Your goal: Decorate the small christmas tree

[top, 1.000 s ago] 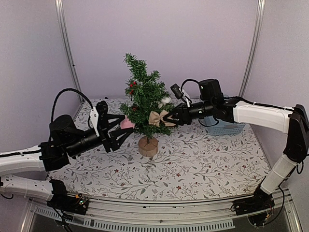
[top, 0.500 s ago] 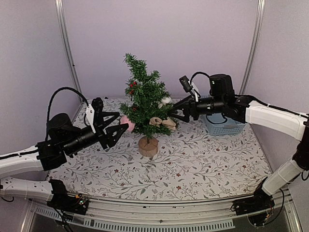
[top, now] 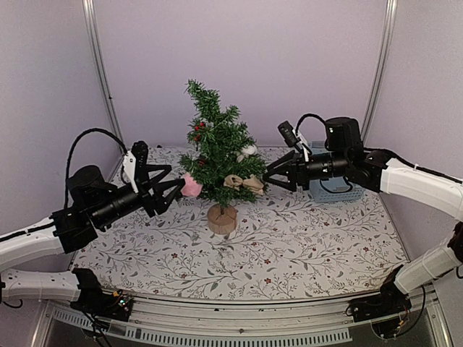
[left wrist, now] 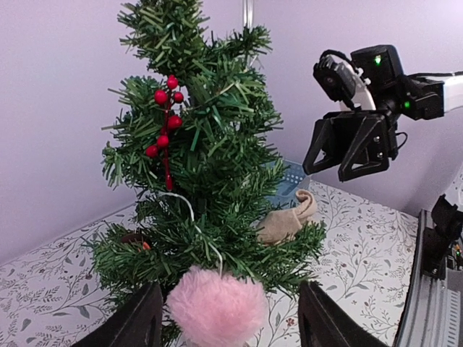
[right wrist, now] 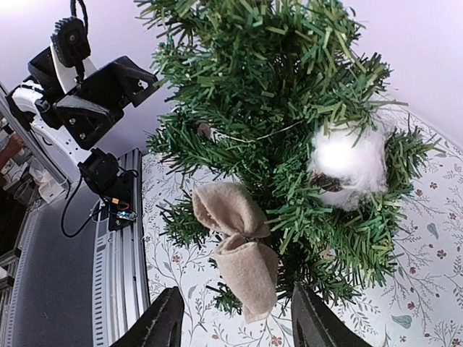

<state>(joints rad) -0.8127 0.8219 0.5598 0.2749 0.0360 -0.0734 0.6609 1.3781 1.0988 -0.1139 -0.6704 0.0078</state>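
Observation:
The small christmas tree [top: 217, 155] stands upright on its pale wooden stump [top: 222, 218] at the table's middle. A pink pompom [left wrist: 215, 307] hangs by a white string from a low left branch, and my left gripper [top: 171, 194] is open with its fingers well clear on either side of it. A beige felt bow [right wrist: 242, 242] rests on a low right branch. Just right of the bow my right gripper [top: 270, 178] is open, with nothing between its fingers. Red berries [left wrist: 165, 126] and a white fluffy ball [right wrist: 349, 166] sit higher in the tree.
A light-blue basket [top: 329, 189] stands at the back right, partly behind the right arm. The floral tablecloth [top: 289, 246] covers the table. Metal frame posts [top: 98, 65] stand at both back corners against the pale walls.
My right gripper has opened off the beige bow and drawn back to the right, leaving the bow on the branch. My left gripper has backed away a little to the left of the pompom.

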